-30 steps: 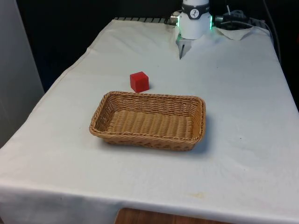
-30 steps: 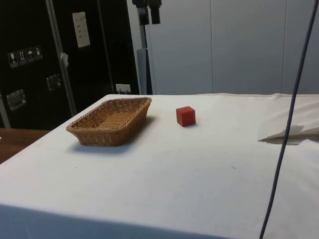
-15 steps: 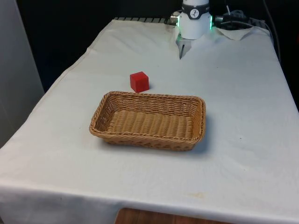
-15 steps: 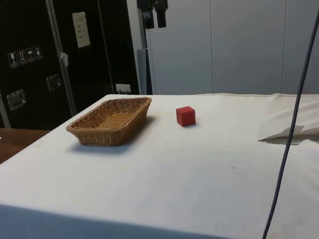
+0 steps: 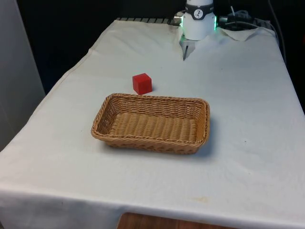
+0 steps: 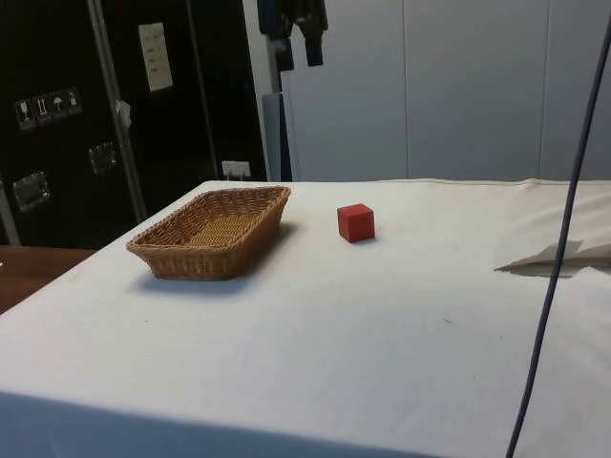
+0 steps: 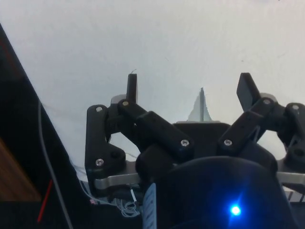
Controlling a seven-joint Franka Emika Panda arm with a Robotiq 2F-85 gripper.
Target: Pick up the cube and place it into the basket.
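A small red cube (image 5: 142,83) rests on the white cloth just behind the far rim of the wicker basket (image 5: 151,143), towards the front view's left. From the side, the cube (image 6: 355,222) stands a short way from the basket (image 6: 202,263), not touching it. My gripper (image 6: 299,55) hangs high above the table, well clear of both basket and cube. In the wrist view the gripper (image 7: 188,88) is open, its two black fingers spread wide, with nothing but white cloth between them.
The basket holds nothing. A rumpled fold of white cloth (image 6: 558,256) lies at the robot's end of the table (image 5: 248,109). A grey cable (image 6: 558,239) hangs down across the side view's right. Dark cabinets (image 6: 86,114) stand beyond the table's edge.
In the side view the gripper has come down a little and shifted slightly towards the cube. Cube and basket have stayed where they were.
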